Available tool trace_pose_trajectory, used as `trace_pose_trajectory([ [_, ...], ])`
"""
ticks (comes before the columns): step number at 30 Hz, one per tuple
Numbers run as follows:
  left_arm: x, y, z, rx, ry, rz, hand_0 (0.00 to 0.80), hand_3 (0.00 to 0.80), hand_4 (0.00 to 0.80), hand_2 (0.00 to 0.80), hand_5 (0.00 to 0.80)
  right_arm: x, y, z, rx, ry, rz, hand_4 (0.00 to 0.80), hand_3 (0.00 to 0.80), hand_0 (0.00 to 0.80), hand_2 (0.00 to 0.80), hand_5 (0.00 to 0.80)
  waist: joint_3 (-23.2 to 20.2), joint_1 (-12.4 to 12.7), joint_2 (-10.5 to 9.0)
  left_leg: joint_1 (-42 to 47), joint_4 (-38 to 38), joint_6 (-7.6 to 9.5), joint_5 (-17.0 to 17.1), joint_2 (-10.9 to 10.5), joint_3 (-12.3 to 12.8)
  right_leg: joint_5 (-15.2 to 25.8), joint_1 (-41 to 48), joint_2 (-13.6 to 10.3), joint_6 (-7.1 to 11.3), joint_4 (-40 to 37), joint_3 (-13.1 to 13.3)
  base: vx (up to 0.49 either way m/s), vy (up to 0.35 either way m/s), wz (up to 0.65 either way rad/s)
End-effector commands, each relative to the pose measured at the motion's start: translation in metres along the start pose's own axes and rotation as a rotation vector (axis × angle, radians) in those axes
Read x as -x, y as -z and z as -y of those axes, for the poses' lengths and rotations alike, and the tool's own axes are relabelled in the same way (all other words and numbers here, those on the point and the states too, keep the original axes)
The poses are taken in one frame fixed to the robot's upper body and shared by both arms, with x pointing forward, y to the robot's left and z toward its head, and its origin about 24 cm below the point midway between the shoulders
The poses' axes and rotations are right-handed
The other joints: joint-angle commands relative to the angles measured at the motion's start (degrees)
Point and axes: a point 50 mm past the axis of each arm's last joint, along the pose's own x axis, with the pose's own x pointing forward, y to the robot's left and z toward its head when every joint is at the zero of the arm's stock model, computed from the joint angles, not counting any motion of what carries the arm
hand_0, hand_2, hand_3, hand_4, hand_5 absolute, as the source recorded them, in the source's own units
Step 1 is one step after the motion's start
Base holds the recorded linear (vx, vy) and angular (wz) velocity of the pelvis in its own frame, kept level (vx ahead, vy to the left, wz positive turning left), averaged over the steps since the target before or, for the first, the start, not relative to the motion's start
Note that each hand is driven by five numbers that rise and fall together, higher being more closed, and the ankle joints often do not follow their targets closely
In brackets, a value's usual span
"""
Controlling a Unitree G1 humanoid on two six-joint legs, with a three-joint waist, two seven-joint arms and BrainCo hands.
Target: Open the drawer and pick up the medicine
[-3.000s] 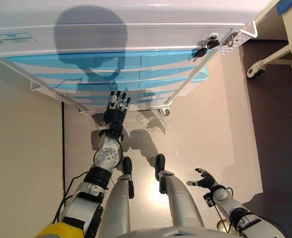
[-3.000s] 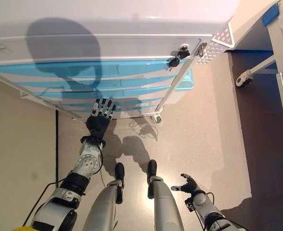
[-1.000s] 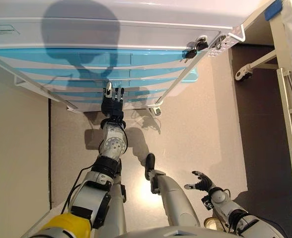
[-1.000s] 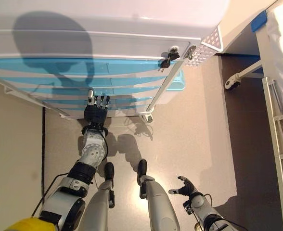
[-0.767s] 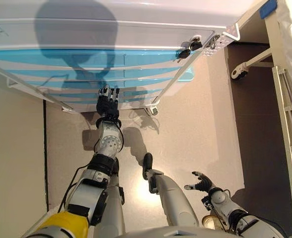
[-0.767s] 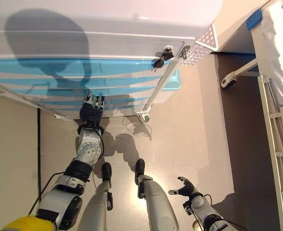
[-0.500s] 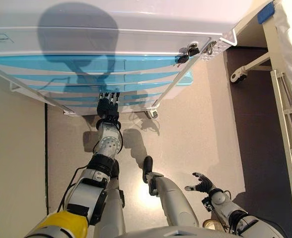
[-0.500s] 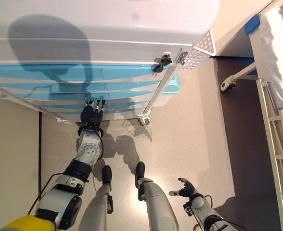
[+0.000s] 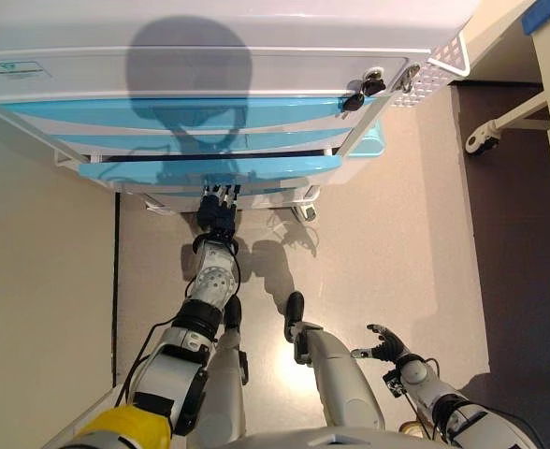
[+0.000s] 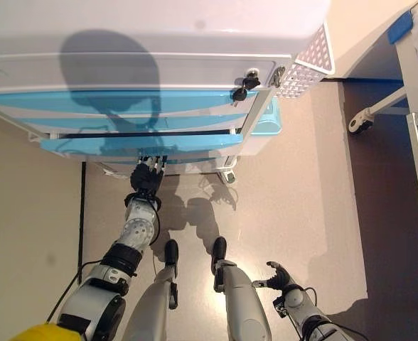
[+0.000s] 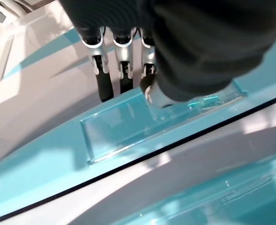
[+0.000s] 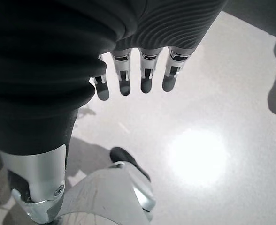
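Observation:
A white cabinet [image 9: 209,65] with several blue drawers stands before me. One lower blue drawer [image 9: 209,170] stands pulled out a little past the others, with a dark gap above it. My left hand [image 9: 217,211] is at that drawer's front from below, its fingers [image 11: 103,75] curled behind the clear handle [image 11: 124,126]. My right hand [image 9: 385,342] hangs low at the right over the floor, fingers relaxed and empty; it also shows in the right wrist view [image 12: 133,70]. No medicine shows in any view; the drawer's inside is hidden.
Keys [image 9: 361,92] hang in a lock at the cabinet's top right corner. A white perforated basket [image 9: 434,73] is fixed on its right side. A bed frame with a castor [image 9: 481,138] stands at the far right. A beige wall is on the left.
My left hand's fingers went from straight to curled on the handle, and the drawer has slid out towards me. The camera has shifted. The right hand has stayed put.

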Motion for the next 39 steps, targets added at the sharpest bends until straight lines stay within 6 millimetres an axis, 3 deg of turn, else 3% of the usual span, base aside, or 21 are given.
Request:
trace_pose_trajectory([
  [1, -0.001, -0.027, 0.064, 0.016, 0.357, 0.121, 0.8, 0.8, 0.8, 0.8, 0.8, 0.004, 0.015, 0.007, 0.042, 0.011, -0.045, 0.0, 0.0, 0.0, 0.0, 0.0, -1.3, 2.1, 0.13, -0.3, 2.4, 2.48, -2.4, -1.6, -0.6, 1.3, 0.4, 0.7, 3.62, 3.1, 0.5, -0.046, 0.031, 0.15],
  [4, 0.004, -0.024, 0.041, 0.001, 0.294, 0.098, 0.8, 0.8, 0.8, 0.8, 0.8, 0.004, 0.015, 0.007, 0.053, 0.012, -0.05, 0.0, 0.0, 0.0, 0.0, 0.0, -1.0, 2.8, 0.26, -0.3, 3.0, 2.63, -2.4, -1.9, -0.9, 1.2, 0.6, 0.4, 3.51, 3.9, 0.3, -0.054, 0.031, 0.07],
  [5, 0.008, -0.022, 0.024, -0.001, 0.246, 0.084, 0.8, 0.8, 0.8, 0.8, 0.8, 0.004, 0.016, 0.008, 0.057, 0.016, -0.053, 0.0, 0.0, 0.0, 0.0, 0.0, -0.8, 3.3, 0.37, -0.3, 3.0, 2.68, -2.3, -2.2, -1.2, 1.1, 1.0, 0.1, 3.4, 4.0, 0.0, -0.053, 0.034, 0.06],
  [7, 0.01, -0.021, 0.014, -0.002, 0.217, 0.074, 0.8, 0.8, 0.8, 0.8, 0.8, 0.004, 0.016, 0.008, 0.058, 0.018, -0.054, 0.0, 0.0, 0.0, 0.0, 0.0, -0.8, 3.6, 0.42, -0.2, 3.0, 2.66, -2.1, -2.3, -1.4, 1.0, 1.4, 0.0, 3.35, 3.9, -0.1, -0.088, 0.025, 0.08],
  [8, 0.012, -0.021, 0.007, -0.004, 0.197, 0.072, 0.8, 0.8, 0.8, 0.8, 0.8, 0.004, 0.015, 0.009, 0.055, 0.022, -0.05, 0.0, 0.0, 0.0, 0.0, 0.0, -0.6, 3.9, 0.57, -1.0, 2.9, 2.91, -0.5, -2.3, -1.3, 2.6, 1.2, -0.2, 2.82, 3.2, -0.9, -0.046, 0.012, 0.08],
  [9, 0.014, -0.021, -0.005, -0.011, 0.161, 0.064, 0.8, 0.8, 0.8, 0.8, 0.8, 0.004, 0.016, 0.009, 0.059, 0.022, -0.051, 0.0, 0.0, 0.0, 0.0, 0.0, -0.9, 4.1, 0.51, -0.2, 2.9, 2.61, -1.9, -2.5, -1.9, 0.9, 1.9, -0.3, 3.28, 3.8, -0.6, -0.03, 0.006, 0.11],
  [10, 0.014, -0.021, -0.006, -0.011, 0.161, 0.064, 0.8, 0.8, 0.8, 0.8, 0.8, 0.004, 0.016, 0.009, 0.06, 0.022, -0.051, 0.0, 0.0, 0.0, 0.0, 0.0, -0.9, 4.1, 0.52, -0.2, 2.9, 2.61, -1.9, -2.5, -2.0, 0.9, 1.9, -0.3, 3.28, 3.8, -0.6, 0.057, -0.008, 0.12],
  [12, 0.022, -0.024, -0.026, -0.009, 0.102, 0.069, 0.8, 0.8, 0.8, 0.8, 0.8, 0.004, 0.017, 0.011, 0.057, 0.029, -0.054, 0.0, 0.0, 0.0, 0.0, 0.0, -0.9, 5.0, 0.66, -0.2, 3.4, 2.66, -1.8, -3.0, -2.6, 0.6, 2.5, -0.6, 3.14, 4.1, -1.3, -0.083, 0.014, 0.18],
  [13, 0.024, -0.025, -0.031, -0.003, 0.09, 0.072, 0.8, 0.8, 0.8, 0.8, 0.8, 0.004, 0.018, 0.011, 0.058, 0.03, -0.055, 0.0, 0.0, 0.0, 0.0, 0.0, -0.6, 5.3, 0.85, -1.0, 3.7, 2.96, -0.4, -3.1, -2.5, 2.0, 2.3, -0.8, 2.6, 3.8, -2.1, -0.017, 0.004, 0.2],
  [14, 0.025, -0.025, -0.031, -0.003, 0.087, 0.072, 0.8, 0.8, 0.8, 0.8, 0.8, 0.005, 0.018, 0.011, 0.059, 0.029, -0.057, 0.0, 0.0, 0.0, 0.0, 0.0, -0.9, 5.2, 0.71, -0.2, 3.7, 2.7, -1.9, -3.2, -2.9, 0.5, 2.7, -0.7, 3.11, 4.3, -1.5, -0.112, 0.039, 0.26],
  [15, 0.03, -0.027, -0.042, 0.008, 0.056, 0.081, 0.8, 0.8, 0.8, 0.8, 0.8, 0.005, 0.019, 0.012, 0.059, 0.033, -0.057, 0.0, 0.0, 0.0, 0.0, 0.0, -0.6, 5.7, 1.03, -0.9, 4.3, 3.0, -0.5, -3.5, -3.0, 1.7, 3.0, -1.1, 2.55, 4.1, -2.5, -0.022, 0.02, 0.28],
  [19, 0.041, -0.03, -0.059, 0.03, 0.013, 0.101, 0.8, 0.8, 0.8, 0.8, 0.8, 0.007, 0.026, 0.011, 0.071, 0.031, -0.082, 0.0, 0.0, 0.0, 0.0, 0.0, -0.6, 6.6, 1.49, -0.6, 4.9, 3.11, -0.7, -4.1, -3.9, 1.5, 3.9, -1.6, 2.51, 4.6, -3.3, -0.041, 0.018, 0.2],
  [28, 0.067, -0.025, -0.073, 0.033, 0.015, 0.055, 0.8, 0.8, 0.8, 0.8, 0.8, 0.009, 0.033, 0.014, 0.082, 0.043, -0.108, 0.0, 0.0, 0.0, 0.0, 0.0, -0.3, 8.5, 3.28, -0.5, 7.5, 3.54, -1.4, -5.7, -5.8, 0.0, 5.5, -3.3, 2.44, 7.5, -5.0, -0.013, 0.013, 0.17],
  [39, 0.112, -0.025, -0.113, 0.015, -0.082, -0.033, 0.8, 0.8, 0.8, 0.8, 0.8, 0.011, 0.04, 0.026, 0.104, 0.062, -0.14, 0.0, 0.0, 0.0, 0.0, 0.0, -0.6, 9.8, 5.4, 0.7, 8.7, 4.31, -2.5, -5.9, -5.5, -0.2, 6.6, -3.5, 2.9, 8.8, -4.6, 0.002, 0.008, 0.05],
])
